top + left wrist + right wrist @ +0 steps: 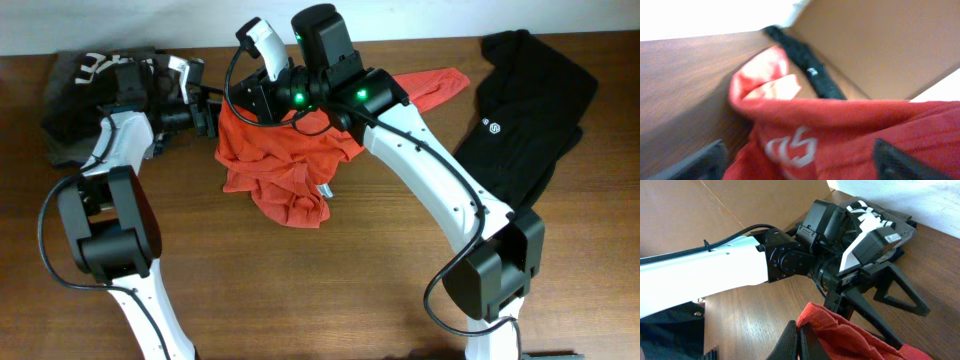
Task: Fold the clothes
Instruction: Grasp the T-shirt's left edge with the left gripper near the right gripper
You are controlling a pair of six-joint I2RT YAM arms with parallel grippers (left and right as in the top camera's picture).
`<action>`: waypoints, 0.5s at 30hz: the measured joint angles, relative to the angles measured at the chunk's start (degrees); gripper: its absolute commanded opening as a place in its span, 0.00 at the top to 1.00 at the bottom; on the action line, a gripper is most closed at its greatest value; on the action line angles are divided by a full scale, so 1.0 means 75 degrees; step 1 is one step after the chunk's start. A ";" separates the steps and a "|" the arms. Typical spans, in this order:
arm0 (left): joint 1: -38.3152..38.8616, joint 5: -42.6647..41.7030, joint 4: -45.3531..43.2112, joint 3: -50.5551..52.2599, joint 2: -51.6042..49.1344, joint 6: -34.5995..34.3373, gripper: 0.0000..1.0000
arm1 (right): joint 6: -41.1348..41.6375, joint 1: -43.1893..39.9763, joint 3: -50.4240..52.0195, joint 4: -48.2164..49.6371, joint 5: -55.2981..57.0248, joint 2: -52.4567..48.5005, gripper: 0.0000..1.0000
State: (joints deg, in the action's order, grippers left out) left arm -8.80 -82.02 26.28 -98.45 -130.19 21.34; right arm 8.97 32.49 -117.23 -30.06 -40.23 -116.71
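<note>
The clothes (285, 165), a red-orange T-shirt, lie crumpled at the middle of the table, with one sleeve stretched toward the back right. My right gripper (801, 327) is shut on a folded edge of the shirt (840, 330) and lifts it off the wood; overhead it sits at the shirt's upper left corner (240, 105). My left gripper (800, 167) is open, its dark fingers (705, 160) wide apart on either side of red cloth with white lettering (792, 147). Overhead it meets the shirt's left edge (212, 112). The right wrist view shows its black fingers (895, 292) reaching over the cloth.
A dark grey garment (80, 90) with white lettering lies at the back left, behind the left arm. A black garment (530, 110) is spread at the back right and also shows in the left wrist view (810, 70). A white surface (880, 40) stands behind the table.
</note>
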 measured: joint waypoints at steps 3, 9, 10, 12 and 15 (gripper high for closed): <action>-0.0029 -0.0431 -0.0119 -0.0003 0.0000 -0.0061 0.99 | -0.0006 -0.0050 0.0000 -0.0050 -0.0006 0.0000 0.96; -0.0420 -0.0801 -0.0117 -0.0003 0.0000 -0.0685 0.99 | -0.0023 -0.0440 0.0000 -0.0172 0.0038 0.0000 0.96; -0.0530 -0.0822 -0.0117 -0.0003 0.0000 -0.0819 0.99 | -0.0026 -0.0539 0.0000 -0.0230 0.0131 0.0000 0.96; -0.0694 -0.0845 -0.0119 -0.0003 0.0000 -0.0985 0.99 | -0.0041 -0.0743 0.0000 -0.0402 0.0370 0.0000 0.96; -0.0868 -0.0868 -0.0157 -0.0003 0.0000 -0.1151 0.99 | -0.0160 -0.1119 0.0000 -0.0769 0.0784 0.0000 0.96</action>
State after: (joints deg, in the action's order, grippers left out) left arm -15.31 -88.53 25.10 -98.48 -130.19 12.71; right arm 7.77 24.10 -117.23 -35.83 -34.35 -116.71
